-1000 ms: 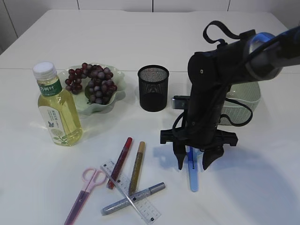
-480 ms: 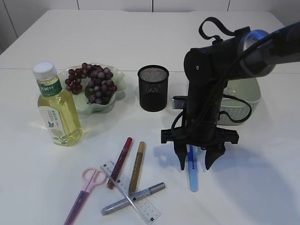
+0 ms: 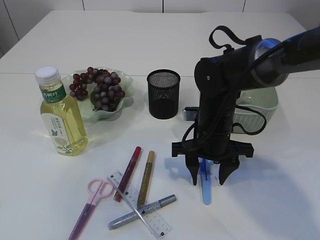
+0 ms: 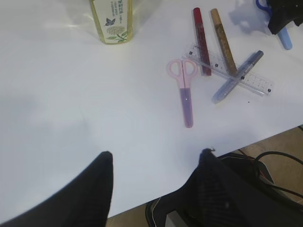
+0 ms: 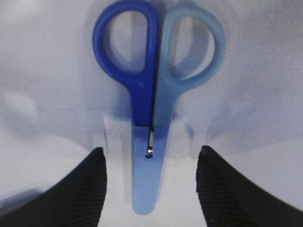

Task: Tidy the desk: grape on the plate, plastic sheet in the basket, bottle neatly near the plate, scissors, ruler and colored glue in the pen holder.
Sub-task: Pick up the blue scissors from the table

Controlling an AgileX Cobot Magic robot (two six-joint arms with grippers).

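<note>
Blue scissors lie on the table, handles toward the back; in the right wrist view they are centred. My right gripper is open, points down and straddles their blade, one finger on each side, also seen in the right wrist view. My left gripper is open and empty over the table's front edge. Pink scissors, a clear ruler and red, gold and silver glue pens lie at the front. A black mesh pen holder stands mid-table. No plastic sheet shows.
A bottle of yellow drink stands at the left beside the green plate holding grapes. A pale green basket stands behind the right arm. The left wrist view shows the pink scissors and the ruler.
My right gripper has come down a little over the blue scissors, and the arm has shifted slightly left. The objects have not moved.
</note>
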